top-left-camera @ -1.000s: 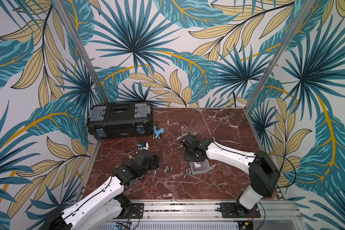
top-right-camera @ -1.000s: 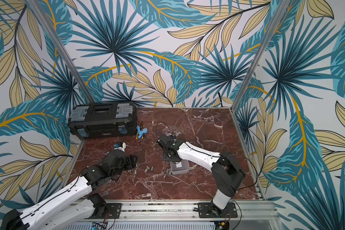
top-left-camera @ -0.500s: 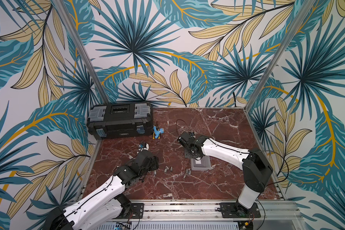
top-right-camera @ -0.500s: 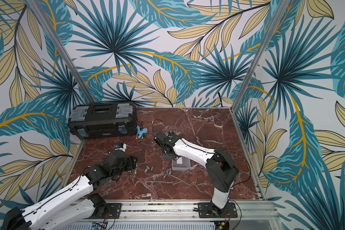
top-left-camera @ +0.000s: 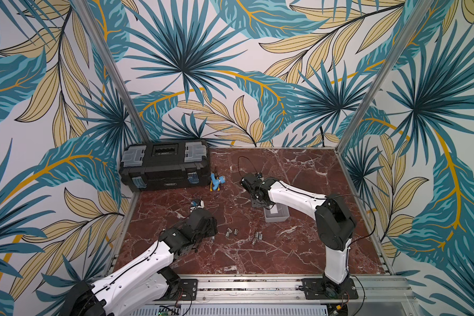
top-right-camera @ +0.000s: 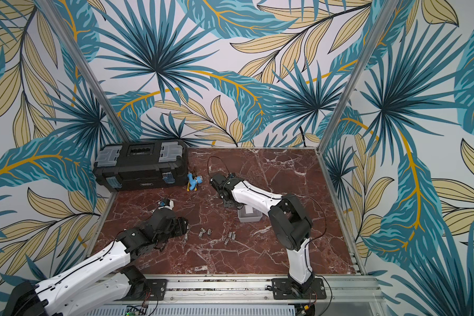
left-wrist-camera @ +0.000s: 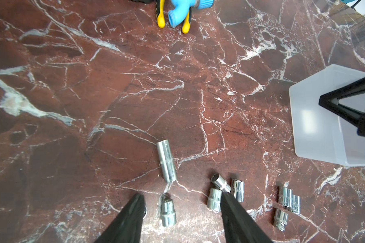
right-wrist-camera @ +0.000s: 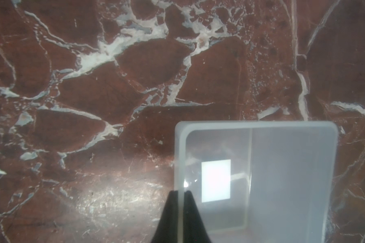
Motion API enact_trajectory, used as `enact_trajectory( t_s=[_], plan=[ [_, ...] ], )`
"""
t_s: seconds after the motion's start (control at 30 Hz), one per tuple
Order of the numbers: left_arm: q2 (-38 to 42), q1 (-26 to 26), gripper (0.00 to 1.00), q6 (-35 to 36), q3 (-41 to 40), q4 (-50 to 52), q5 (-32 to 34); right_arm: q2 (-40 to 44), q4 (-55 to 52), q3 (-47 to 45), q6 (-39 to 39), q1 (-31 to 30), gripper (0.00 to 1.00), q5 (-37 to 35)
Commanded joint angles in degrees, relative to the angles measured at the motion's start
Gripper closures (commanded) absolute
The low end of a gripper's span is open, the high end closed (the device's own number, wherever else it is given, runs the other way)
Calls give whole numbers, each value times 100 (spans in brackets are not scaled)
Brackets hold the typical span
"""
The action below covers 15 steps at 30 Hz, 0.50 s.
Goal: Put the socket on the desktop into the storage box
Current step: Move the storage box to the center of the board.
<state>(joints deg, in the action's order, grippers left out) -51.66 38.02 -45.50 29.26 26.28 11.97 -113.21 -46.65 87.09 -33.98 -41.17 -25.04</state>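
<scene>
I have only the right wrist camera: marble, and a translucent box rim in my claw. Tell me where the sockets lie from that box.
Observer: The small shiny steel sockets lie loose on the dark red-brown marble desktop, to the robot's left of the translucent pale-grey plastic storage box and apart from it.
Operator: Report the left claw.
Observer: The left claw is open, with one short socket between its fingers, not gripped.
Operator: Name whatever else is out there.
Observer: A large black plastic toolbox stands in the far left corner.
</scene>
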Motion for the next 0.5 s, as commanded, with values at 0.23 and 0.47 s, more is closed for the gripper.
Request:
enact_trajectory(
  t_s=[0.23, 0.47],
  plan=[
    [-108, 18, 38, -166, -90, -246, 49, -151, -91, 276, -202, 14, 100, 128],
    [-107, 14, 37, -221, -100, -233, 54, 35, -92, 249, -162, 2, 44, 245]
  ],
)
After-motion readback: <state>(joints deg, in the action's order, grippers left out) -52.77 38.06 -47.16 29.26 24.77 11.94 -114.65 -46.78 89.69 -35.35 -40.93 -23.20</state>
